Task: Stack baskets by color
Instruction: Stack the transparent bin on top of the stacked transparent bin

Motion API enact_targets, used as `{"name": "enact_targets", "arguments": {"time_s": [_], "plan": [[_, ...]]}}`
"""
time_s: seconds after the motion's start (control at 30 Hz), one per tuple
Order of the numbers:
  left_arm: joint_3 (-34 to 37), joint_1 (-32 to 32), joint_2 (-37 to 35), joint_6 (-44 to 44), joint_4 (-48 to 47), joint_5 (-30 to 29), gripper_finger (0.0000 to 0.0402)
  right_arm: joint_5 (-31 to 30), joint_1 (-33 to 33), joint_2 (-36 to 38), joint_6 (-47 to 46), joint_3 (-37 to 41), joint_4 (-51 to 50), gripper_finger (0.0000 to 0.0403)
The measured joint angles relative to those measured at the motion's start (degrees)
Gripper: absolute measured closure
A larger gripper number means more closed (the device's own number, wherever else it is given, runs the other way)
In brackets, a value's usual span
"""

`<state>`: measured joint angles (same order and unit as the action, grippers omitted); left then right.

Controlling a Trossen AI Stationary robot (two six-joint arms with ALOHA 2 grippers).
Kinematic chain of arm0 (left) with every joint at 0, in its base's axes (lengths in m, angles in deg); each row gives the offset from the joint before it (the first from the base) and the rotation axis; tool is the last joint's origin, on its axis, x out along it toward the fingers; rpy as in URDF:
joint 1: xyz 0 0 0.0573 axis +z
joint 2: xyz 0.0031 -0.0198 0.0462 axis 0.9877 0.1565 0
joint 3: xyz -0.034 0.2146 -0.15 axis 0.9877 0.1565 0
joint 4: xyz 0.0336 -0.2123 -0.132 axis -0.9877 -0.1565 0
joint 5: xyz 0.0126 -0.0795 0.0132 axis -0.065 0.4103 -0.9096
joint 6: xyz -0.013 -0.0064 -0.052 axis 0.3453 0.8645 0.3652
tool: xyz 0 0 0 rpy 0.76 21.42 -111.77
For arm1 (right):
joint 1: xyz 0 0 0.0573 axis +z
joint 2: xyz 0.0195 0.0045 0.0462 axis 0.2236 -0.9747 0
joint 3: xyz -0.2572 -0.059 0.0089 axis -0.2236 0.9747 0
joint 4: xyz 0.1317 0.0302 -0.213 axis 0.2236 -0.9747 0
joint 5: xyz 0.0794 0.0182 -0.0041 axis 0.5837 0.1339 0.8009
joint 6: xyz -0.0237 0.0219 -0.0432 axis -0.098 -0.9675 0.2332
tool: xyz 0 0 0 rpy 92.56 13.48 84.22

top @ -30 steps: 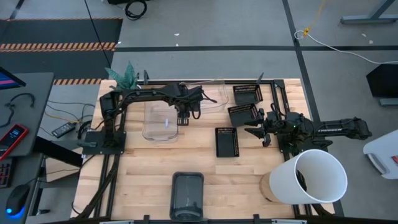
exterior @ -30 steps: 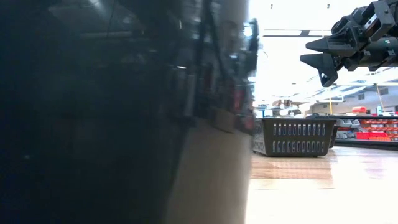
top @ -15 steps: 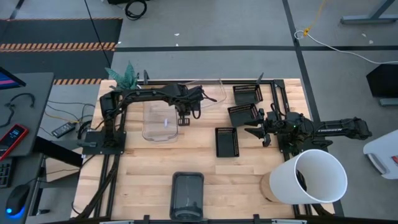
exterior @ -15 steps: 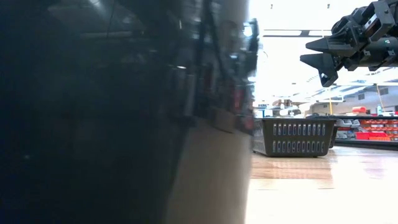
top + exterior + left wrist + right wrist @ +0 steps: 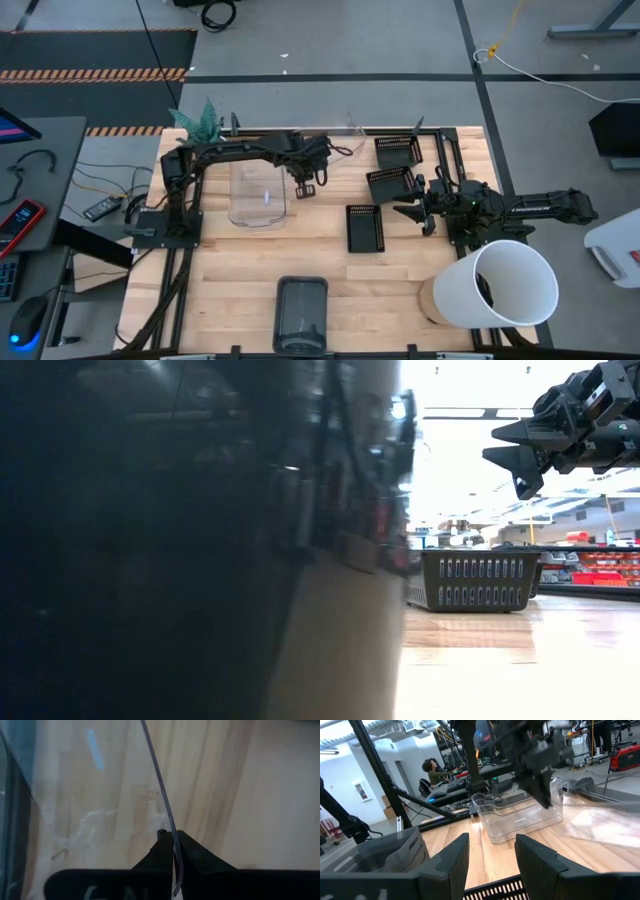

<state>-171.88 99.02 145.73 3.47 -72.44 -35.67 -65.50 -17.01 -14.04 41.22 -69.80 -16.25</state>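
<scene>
Three black slotted baskets [image 5: 364, 228], perhaps two clear baskets [image 5: 258, 193], left gripper [image 5: 306, 188] pinching one's wall, right gripper [image 5: 407, 212] spread.

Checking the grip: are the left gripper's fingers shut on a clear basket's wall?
Yes: the left gripper pinches the clear basket wall edge.

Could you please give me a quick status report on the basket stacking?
Left gripper shut on clear basket rim. Right gripper open, idle above black baskets. Nothing blocking.

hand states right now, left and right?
Left hand: closed on the rim of a clear basket at the table's far side.
Right hand: open, holding nothing, near the black baskets.
</scene>
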Motion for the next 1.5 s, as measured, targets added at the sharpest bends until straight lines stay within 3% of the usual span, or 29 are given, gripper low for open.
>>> {"name": "enact_targets", "arguments": {"time_s": [0.2,0.4,0.63,0.9,1.17,1.5], "plan": [[-8.80,-0.46,-0.11,5.74,-3.15,-0.02,0.0393,0.02,0.01,0.02,-0.02,-0.01,0.00,0.0238],[-18.34,-1.80,-0.24,18.04,-9.30,3.03,0.0393,0.00,-0.01,0.01,0.00,0.00,0.02,0.0238],[-25.48,-8.68,-0.28,22.44,-19.11,2.47,0.0393,0.01,0.00,0.01,-0.01,-0.01,0.01,0.0238],[-25.61,-21.65,-3.82,29.33,-21.27,-5.92,0.0393,0.00,-0.01,0.00,0.00,0.01,0.00,0.0238],[-24.61,-34.11,-5.33,45.24,-35.78,-15.66,0.0393,0.01,0.01,0.00,-0.01,-0.01,0.00,0.0238],[-24.60,-41.86,-5.92,60.95,-38.23,-19.86,0.0393,0.02,0.01,0.02,-0.02,-0.01,0.00,0.0238]]}}
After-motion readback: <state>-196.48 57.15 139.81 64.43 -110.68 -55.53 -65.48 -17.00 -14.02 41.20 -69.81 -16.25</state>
